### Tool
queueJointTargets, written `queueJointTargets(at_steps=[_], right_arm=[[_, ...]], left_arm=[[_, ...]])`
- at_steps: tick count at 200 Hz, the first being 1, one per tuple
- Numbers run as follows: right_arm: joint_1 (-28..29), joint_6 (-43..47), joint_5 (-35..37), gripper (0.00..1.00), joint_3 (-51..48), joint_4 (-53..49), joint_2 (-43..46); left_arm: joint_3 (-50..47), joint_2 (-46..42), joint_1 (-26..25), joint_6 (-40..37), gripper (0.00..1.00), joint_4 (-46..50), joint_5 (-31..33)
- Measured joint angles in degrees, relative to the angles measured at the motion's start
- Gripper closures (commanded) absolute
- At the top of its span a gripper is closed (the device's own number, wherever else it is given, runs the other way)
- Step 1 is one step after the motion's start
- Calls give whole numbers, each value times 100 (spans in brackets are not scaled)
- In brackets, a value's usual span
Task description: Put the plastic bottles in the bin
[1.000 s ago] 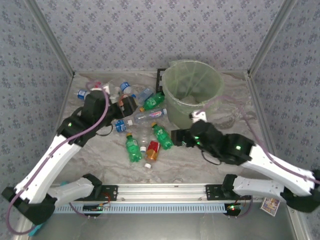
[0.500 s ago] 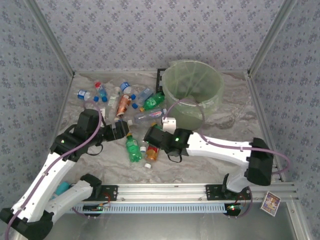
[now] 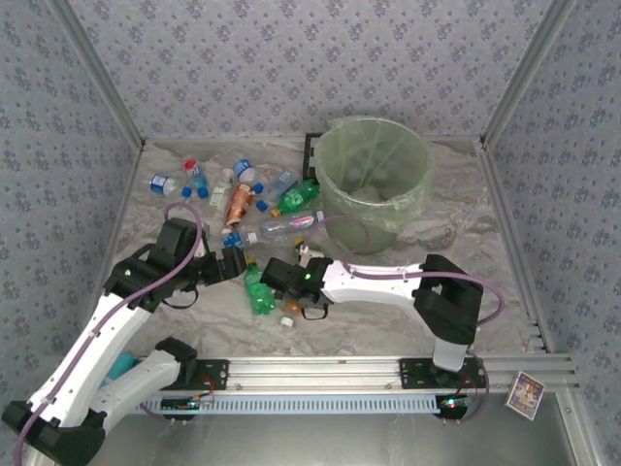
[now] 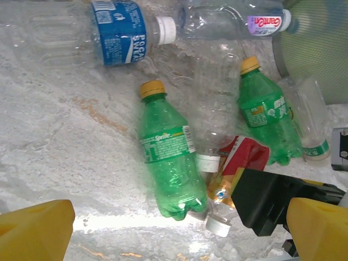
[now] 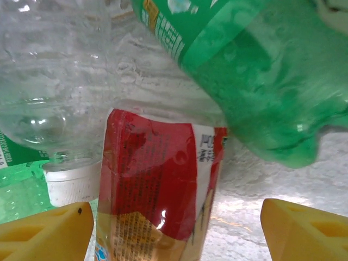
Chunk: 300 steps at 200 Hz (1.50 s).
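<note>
Bottle with red label (image 5: 157, 185) lies cap toward the arms inside parted right claw (image 5: 174, 225); left claw (image 4: 176, 231) gapes.

My right gripper (image 5: 174, 228) has its fingers spread around the red-labelled bottle (image 5: 157, 185), but a clear bottle (image 5: 54, 81) and a green bottle (image 5: 255, 70) crowd in just above each finger. My right arm (image 3: 374, 283) lies across the near table in front of the bin (image 3: 388, 231). The bare table (image 3: 485, 233) right of the bin gives open passage.
</note>
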<state>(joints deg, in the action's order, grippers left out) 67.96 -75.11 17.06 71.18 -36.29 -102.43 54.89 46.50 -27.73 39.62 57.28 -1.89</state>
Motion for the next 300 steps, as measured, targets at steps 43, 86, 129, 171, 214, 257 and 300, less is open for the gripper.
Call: queueJointTargets(at_steps=[43,86,129,171,214,257,300], right_arm=[[-153,-129,-201,20,-13,282,-138],[-249,-168,-302,24,-20,365,-380],[-293,-109,-348,36,-28,385,-479],[-262,33,-280,40,160,74,-505],[-116,295,9,39,914,-695,-514],[-15,581,363,39,1425,-1405,-308],[-70,1132,914,38,2347,-2109,197]], left_arm=[[0,-114,0,-9,0,177,42],[0,-240,0,-131,0,170,-107],[0,-452,0,-212,0,173,-160],[0,-490,0,-273,0,173,-155],[0,-490,0,-282,0,166,-151],[0,-472,-2,-409,0,118,-101],[85,-466,-11,-573,0,114,4]])
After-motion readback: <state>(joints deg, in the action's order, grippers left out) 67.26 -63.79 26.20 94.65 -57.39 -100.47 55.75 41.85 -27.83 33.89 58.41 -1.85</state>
